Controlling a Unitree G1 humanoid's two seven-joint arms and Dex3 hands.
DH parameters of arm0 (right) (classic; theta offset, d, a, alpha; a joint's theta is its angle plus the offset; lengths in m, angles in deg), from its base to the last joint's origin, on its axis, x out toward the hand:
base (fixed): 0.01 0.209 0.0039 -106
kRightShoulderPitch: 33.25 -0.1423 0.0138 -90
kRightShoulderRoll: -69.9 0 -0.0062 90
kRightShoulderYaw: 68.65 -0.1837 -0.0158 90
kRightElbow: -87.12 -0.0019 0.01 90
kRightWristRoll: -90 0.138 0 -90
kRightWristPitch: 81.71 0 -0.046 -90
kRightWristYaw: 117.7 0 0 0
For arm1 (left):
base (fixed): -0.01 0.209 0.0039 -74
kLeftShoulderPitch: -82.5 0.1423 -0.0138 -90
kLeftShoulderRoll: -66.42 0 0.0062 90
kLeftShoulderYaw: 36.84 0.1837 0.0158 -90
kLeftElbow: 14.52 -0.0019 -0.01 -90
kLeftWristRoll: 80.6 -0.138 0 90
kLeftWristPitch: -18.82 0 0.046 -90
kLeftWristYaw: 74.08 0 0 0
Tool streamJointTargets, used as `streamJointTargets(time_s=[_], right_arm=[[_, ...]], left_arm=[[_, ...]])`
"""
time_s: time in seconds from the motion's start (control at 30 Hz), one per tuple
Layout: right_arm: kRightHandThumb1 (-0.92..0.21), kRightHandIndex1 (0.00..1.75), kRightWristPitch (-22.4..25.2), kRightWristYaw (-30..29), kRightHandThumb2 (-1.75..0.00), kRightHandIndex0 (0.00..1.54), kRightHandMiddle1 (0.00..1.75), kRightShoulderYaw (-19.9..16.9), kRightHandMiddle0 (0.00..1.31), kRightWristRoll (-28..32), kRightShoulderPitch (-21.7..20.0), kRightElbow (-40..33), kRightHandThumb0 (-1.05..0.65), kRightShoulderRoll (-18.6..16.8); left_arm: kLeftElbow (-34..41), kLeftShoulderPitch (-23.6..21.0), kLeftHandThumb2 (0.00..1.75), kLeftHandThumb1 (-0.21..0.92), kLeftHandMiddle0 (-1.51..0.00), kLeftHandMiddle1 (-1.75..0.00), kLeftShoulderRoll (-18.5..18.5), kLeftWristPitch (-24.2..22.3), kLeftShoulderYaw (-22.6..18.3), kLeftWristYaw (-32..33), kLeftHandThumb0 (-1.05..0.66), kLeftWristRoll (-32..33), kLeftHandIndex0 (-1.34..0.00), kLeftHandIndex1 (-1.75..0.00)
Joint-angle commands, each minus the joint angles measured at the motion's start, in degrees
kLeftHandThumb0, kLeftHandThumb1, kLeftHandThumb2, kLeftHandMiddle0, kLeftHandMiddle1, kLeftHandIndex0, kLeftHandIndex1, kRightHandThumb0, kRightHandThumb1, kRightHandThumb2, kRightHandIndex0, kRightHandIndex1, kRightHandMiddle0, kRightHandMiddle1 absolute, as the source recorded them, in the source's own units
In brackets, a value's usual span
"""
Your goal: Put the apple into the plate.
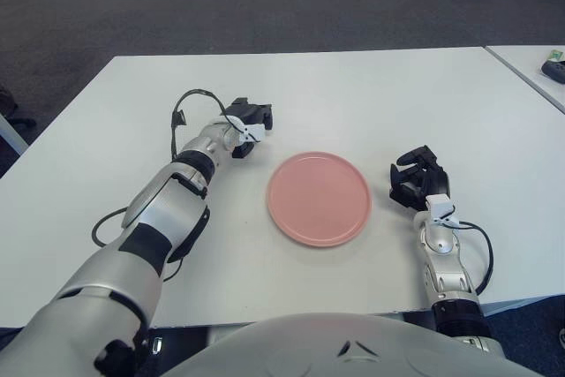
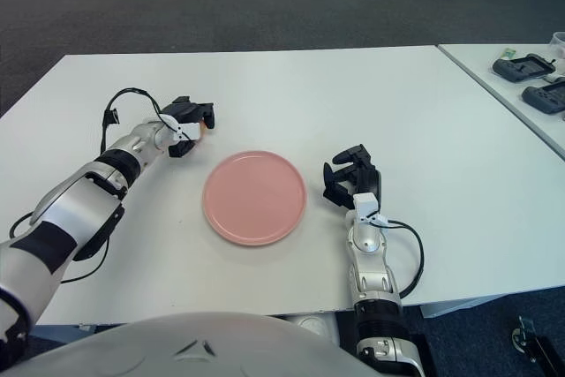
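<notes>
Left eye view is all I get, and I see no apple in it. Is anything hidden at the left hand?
Observer: In the right eye view a small orange-red patch peeks out beside the left hand, up and left of the plate. It may be the apple; I cannot be sure.
Operator: The right hand sits right of the plate for me. What lies on the side table beyond it?
Observer: Beyond the right hand, the side table holds two dark devices, not one, and a clear cup at the picture's edge.
</notes>
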Motion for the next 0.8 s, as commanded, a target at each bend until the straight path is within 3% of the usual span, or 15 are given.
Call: streamJointTargets(time_s=[0.0, 0.57, 0.77], right_arm=[[-0.54, 1.46, -0.5, 0.1, -1.05, 0.69, 1.75, -0.5, 0.44, 0.1, -0.2, 1.0, -0.41, 0.5], [-0.53, 1.46, -0.9, -0.1, -1.05, 0.71, 1.75, -0.3, 0.44, -0.7, -0.2, 1.3, -0.41, 0.6], [-0.53, 1.47, -0.4, -0.1, -1.06, 0.72, 1.75, -0.4, 0.44, -0.4, -0.1, 1.2, -0.41, 0.4]], left_arm=[[-1.8, 3.7, 1.75, -0.11, -0.98, -1.6, 0.1, 0.3, -0.2, -1.2, 0.0, 0.2, -0.7, -1.75], [-1.1, 3.6, 1.75, -0.11, -0.98, -1.59, 0.8, 5.8, -2.4, 2.8, 0.0, 1.3, -0.7, -1.75], [0.0, -0.5, 1.75, -0.11, -0.99, -1.58, 2.6, 9.0, -4.9, 1.3, 0.0, 3.4, -0.71, -1.75]])
